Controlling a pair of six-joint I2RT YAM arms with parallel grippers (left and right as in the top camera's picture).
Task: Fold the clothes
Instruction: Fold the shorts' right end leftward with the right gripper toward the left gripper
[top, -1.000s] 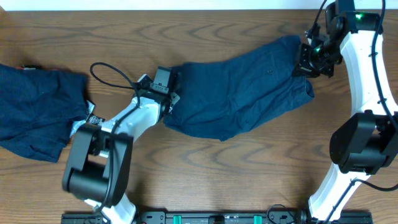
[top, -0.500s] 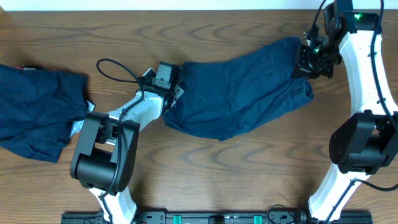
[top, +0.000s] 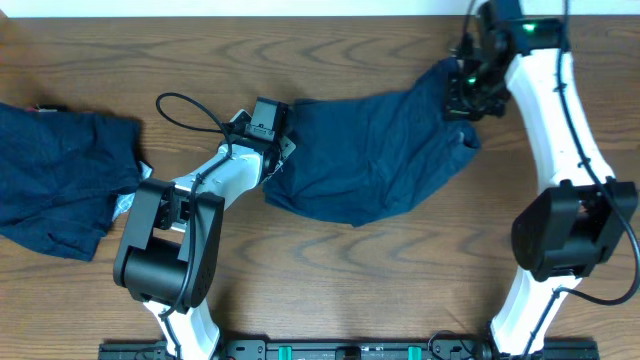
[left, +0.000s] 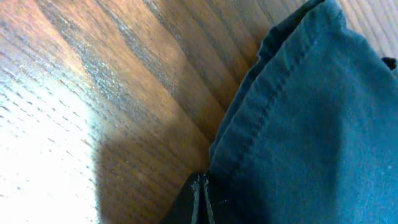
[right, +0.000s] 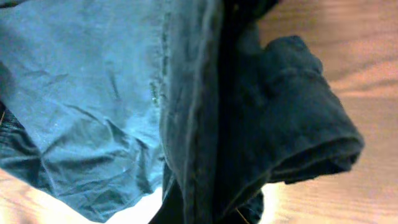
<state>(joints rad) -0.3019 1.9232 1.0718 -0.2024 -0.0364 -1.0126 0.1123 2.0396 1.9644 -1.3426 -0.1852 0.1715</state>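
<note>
A dark navy garment (top: 375, 155) lies spread across the middle of the wooden table (top: 330, 290). My left gripper (top: 276, 148) sits at its left edge; in the left wrist view the jaws (left: 202, 196) are pressed together at the seamed hem (left: 298, 112), seemingly pinching the edge. My right gripper (top: 462, 95) is shut on the garment's right end and holds it raised and bunched; in the right wrist view folds of the cloth (right: 249, 124) drape over the jaws (right: 205, 199). A second navy garment (top: 60, 185) lies at the far left, with small tags (top: 150, 190) at its right edge.
The table's far edge (top: 300, 14) runs along the top. A black cable (top: 185, 115) loops above the left arm. A black rail (top: 340, 350) runs along the table's front edge.
My right gripper has moved left with the garment's right end, bunching it toward the centre. My left gripper shifted slightly down and closed earlier and now holds still.
</note>
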